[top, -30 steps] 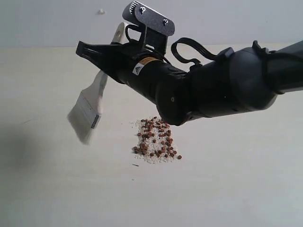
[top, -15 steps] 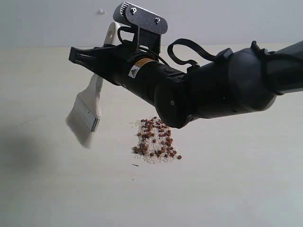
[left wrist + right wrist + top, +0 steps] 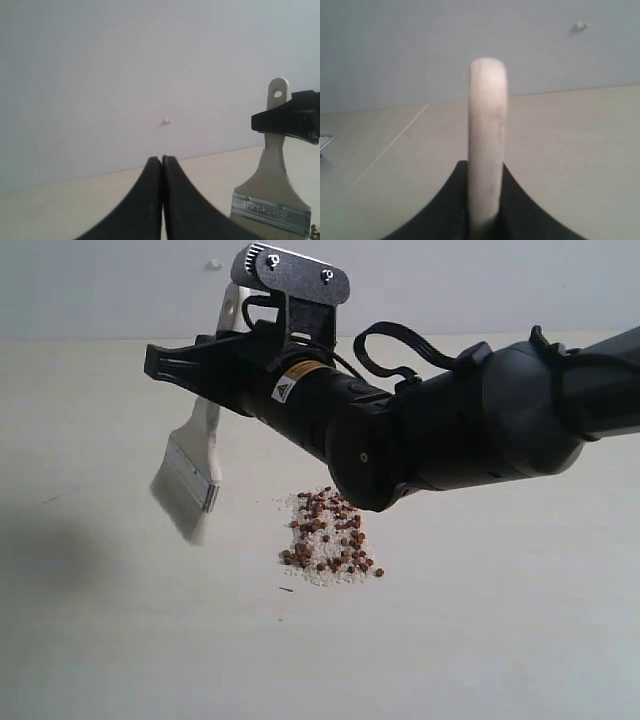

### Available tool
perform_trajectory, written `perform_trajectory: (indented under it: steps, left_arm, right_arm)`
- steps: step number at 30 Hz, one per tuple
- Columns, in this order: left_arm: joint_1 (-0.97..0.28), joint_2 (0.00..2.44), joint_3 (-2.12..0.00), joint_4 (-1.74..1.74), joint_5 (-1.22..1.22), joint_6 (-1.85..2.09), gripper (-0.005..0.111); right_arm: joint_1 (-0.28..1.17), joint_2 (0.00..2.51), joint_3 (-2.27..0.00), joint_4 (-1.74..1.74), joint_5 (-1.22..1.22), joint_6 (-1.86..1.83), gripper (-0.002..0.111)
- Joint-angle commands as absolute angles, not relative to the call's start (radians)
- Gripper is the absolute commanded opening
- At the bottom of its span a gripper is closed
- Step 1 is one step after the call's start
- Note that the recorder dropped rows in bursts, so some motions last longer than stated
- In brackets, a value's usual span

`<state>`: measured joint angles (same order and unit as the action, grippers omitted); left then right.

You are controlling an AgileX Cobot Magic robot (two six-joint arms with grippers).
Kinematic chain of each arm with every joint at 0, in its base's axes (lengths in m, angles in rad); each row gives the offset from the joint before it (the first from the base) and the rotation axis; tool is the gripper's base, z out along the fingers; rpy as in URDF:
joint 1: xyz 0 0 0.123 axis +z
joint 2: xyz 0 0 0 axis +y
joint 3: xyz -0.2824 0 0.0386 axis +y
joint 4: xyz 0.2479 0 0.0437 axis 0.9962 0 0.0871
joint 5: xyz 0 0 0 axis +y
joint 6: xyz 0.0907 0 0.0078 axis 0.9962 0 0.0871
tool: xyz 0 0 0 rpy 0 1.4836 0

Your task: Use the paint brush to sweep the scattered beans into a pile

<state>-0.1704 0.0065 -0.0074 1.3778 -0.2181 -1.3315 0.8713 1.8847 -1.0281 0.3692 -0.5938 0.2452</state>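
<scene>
The beans, small reddish-brown ones mixed with whitish crumbs, lie gathered in a pile on the pale table. My right gripper reaches in from the right and is shut on the pale wooden handle of the paint brush. The brush hangs left of the pile with its silver ferrule and off-white bristles pointing down. In the right wrist view the handle stands clamped between the jaws of the right gripper. My left gripper is shut on nothing. Beside it I see the brush.
The big black right arm spans the scene above and behind the pile. A white wall stands behind the pale tabletop. A small whitish speck sits on the wall.
My right gripper has shifted slightly left with the brush. The bristles have swung a little and stay left of the pile. The pile has not changed.
</scene>
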Motion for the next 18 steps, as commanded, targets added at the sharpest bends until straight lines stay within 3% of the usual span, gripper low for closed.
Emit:
perform_trajectory:
  steps: [1, 10, 15, 18]
  left_arm:
    - [-0.169, 0.000, -0.009, 1.379, -0.215, -1.329, 0.000]
    - [-0.169, 0.000, -0.009, 1.379, -0.215, -1.329, 0.000]
    - [-0.169, 0.000, -0.009, 1.379, -0.215, -1.329, 0.000]
    - [-0.169, 0.000, -0.009, 1.379, -0.215, -1.329, 0.000]
  right_arm:
    - [0.873, 1.866, -1.035, 0.363, -0.673, 0.233, 0.000]
    - [0.873, 1.844, -1.035, 0.377, -0.722, 0.222, 0.000]
    - [0.873, 1.846, -1.035, 0.852, -0.707, 0.000, 0.000]
    - [0.873, 1.846, -1.038, 0.877, -0.723, -0.146, 0.000]
